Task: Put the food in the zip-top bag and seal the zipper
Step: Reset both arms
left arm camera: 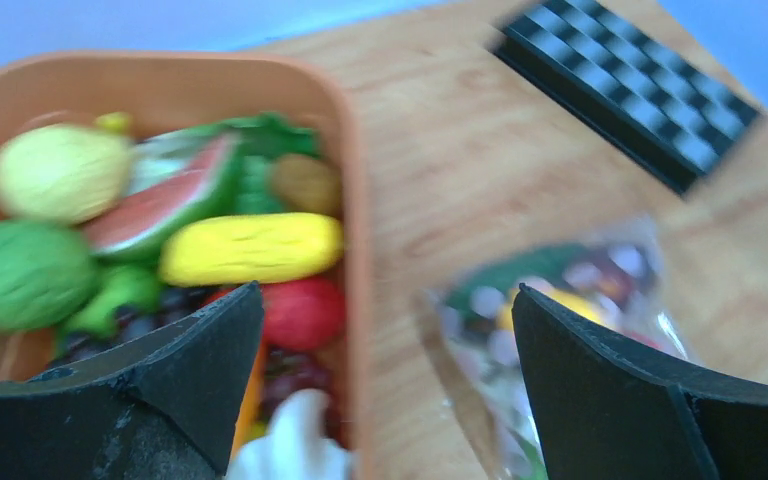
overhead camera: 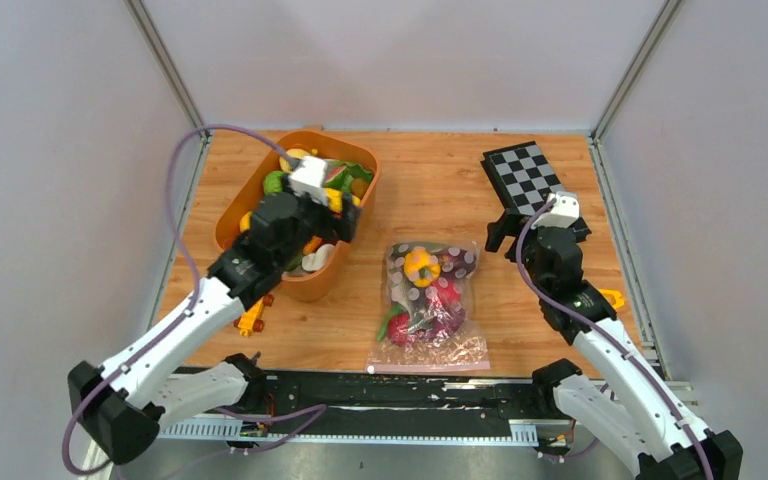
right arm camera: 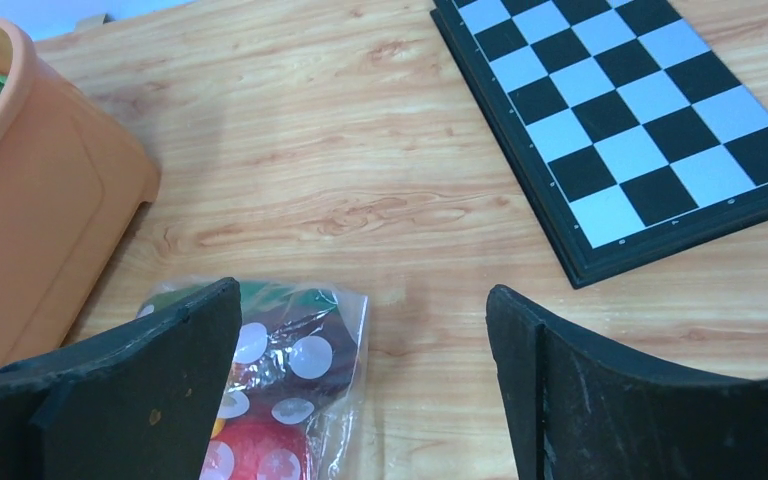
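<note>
Here the left end effector (left arm camera: 385,300) and right end effector (right arm camera: 362,290) gape empty; the filled bag (overhead camera: 428,300) lies between.

Overhead looks down; wrist views (close) share the bag (right arm camera: 300,370).

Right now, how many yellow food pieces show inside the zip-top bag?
1: a yellow pepper near the far end of the zip-top bag. More may be hidden underneath.
</note>
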{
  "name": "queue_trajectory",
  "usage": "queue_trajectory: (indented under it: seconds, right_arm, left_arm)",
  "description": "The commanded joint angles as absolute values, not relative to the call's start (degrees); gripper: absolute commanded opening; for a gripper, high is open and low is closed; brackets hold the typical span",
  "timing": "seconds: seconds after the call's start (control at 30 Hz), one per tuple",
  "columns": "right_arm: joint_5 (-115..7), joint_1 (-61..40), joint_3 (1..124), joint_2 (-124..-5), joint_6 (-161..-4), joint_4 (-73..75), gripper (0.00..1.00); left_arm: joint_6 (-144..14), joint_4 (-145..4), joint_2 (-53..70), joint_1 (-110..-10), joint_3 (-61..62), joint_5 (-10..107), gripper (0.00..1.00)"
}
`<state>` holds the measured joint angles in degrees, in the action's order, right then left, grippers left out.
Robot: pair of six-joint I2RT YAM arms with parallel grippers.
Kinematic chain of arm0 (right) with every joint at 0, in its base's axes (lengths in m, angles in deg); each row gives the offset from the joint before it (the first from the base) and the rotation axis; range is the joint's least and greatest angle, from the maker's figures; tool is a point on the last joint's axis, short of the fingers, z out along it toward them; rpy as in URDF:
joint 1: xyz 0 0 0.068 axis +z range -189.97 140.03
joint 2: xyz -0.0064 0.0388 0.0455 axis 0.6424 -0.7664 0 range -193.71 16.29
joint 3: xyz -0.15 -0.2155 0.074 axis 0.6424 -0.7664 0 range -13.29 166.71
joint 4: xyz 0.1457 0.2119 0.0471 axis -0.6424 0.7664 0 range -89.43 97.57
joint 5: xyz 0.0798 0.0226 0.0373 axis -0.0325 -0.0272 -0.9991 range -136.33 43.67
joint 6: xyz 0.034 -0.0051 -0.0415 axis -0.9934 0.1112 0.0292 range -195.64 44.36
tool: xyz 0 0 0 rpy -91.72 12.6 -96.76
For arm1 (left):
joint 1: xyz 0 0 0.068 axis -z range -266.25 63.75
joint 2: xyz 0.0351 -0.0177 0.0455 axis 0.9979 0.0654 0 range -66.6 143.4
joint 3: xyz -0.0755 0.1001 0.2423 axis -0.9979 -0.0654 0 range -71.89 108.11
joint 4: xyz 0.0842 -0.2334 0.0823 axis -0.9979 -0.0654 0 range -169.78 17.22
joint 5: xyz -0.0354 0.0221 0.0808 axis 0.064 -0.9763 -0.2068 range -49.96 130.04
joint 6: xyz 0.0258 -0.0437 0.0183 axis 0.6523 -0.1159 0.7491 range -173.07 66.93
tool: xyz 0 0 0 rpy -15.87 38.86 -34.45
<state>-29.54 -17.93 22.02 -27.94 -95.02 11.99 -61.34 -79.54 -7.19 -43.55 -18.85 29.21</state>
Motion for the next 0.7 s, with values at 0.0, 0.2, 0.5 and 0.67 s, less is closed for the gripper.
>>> queue_trajectory:
  seconds: [0.0, 0.2, 0.5, 0.67]
  right_arm:
    - [-26.7, -18.09, 23.58, -27.4, -93.33, 8.81, 0.93]
    - [-26.33, -18.17, 25.9, -30.19, -92.68, 11.6, 0.94]
    - [-26.16, -18.17, 30.31, -32.67, -90.76, 14.44, 0.94]
    - [-27.14, -18.17, 31.25, -32.49, -90.94, 14.26, 0.94]
  left_arm:
    - [-71.5, -81.22, -12.88, -58.42, -18.47, 32.2, 1.0]
    - [-72.91, -89.54, -13.35, -65.04, -16.32, 25.34, 1.0]
    - [-75.74, -93.47, -15.3, -64.98, -16.88, 17.75, 1.0]
    - [-74.95, -93.5, -14.75, -64.98, -15.28, 17.55, 1.0]
